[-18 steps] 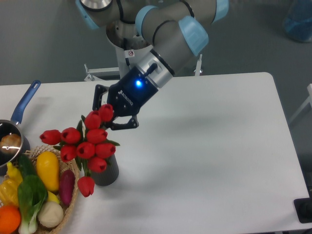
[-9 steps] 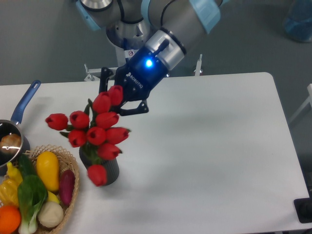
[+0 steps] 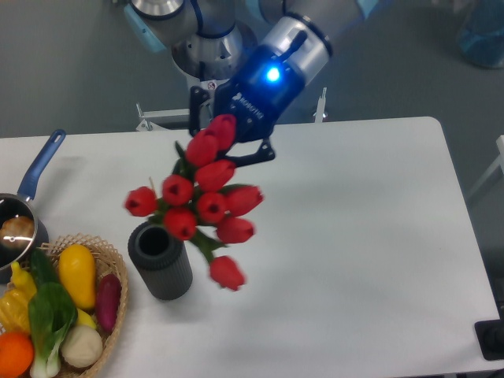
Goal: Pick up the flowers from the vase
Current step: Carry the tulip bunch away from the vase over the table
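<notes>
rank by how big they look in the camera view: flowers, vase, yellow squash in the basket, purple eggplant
1. flowers, though lifted nearer the camera
2. vase
3. yellow squash
4. purple eggplant

high front view over table (image 3: 354,236)

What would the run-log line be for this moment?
phase: lift | gripper: shut on flowers | flowers: held above table, clear of vase | vase: upright, empty, beside basket | pan: far left
</notes>
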